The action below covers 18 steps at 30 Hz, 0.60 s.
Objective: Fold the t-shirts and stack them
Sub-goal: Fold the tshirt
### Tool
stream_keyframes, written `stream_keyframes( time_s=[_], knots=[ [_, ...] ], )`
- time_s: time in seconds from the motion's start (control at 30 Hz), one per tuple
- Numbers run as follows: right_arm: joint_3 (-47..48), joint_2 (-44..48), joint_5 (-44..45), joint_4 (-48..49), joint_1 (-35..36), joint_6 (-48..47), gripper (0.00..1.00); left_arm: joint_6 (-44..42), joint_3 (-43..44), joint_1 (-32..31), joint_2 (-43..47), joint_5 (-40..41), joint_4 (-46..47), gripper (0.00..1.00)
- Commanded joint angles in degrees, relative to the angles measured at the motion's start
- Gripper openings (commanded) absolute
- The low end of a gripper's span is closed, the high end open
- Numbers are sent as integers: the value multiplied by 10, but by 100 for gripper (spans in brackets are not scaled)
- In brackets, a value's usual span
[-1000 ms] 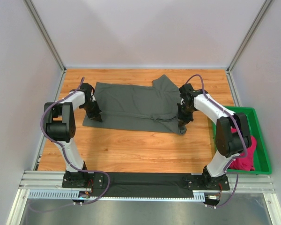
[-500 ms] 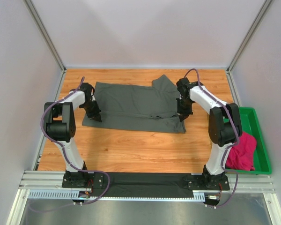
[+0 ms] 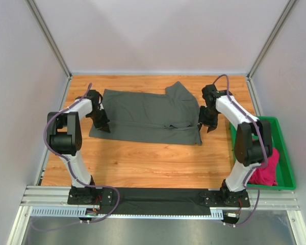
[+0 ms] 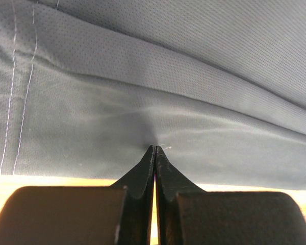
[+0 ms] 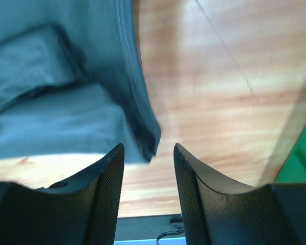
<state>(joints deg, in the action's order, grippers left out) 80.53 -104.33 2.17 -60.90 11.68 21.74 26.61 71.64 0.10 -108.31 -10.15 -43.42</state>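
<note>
Two arms reach out over the wooden table [image 3: 143, 158], one at each end of the charcoal grey t-shirt [image 3: 143, 115], which lies spread flat across the far half of the boards with one flap turned up at its far edge. At the shirt's left end, the left gripper [image 3: 103, 125] is clenched. From its wrist camera the two dark fingers [image 4: 143, 168] meet tip to tip right at the cloth's near edge, and the fabric puckers in toward that point, so it looks pinched between them. Beyond the tips the grey cloth fills the whole view, a stitched hem running off to their left. At the other end, the right gripper [image 3: 209, 126] hangs with its fingers [image 5: 109, 194] parted and nothing between them. The shirt's corner lies on the wood below the gap, nearer the left finger, with bare table beyond the right one. Further out on that side, near the right arm's base, a magenta-pink t-shirt [image 3: 265, 171] sits crumpled in a green tray [image 3: 290, 176].
</note>
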Motion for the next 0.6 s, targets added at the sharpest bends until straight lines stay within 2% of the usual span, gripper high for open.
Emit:
stream_keyframes(
  time_s=[0.0,0.1,0.2,0.23,0.37,0.57],
  knots=[
    [-84,90,-43,42,-28,93,46,-8,0,2,49,-14,-9,5],
    [-161,118,-92,97,-61,138,43,-5,-5,1,62,-25,-8,5],
    [-193,128,-132,144,-65,176,29,-10,-11,2,64,-14,-5,5],
    [-198,126,-143,155,-64,192,28,-11,-11,2,61,-12,-5,5],
    [-216,108,-166,190,-64,215,27,-13,-15,1,44,-10,1,4],
    [-245,94,-178,210,-65,224,33,-15,-18,2,27,-2,8,4]
  ],
)
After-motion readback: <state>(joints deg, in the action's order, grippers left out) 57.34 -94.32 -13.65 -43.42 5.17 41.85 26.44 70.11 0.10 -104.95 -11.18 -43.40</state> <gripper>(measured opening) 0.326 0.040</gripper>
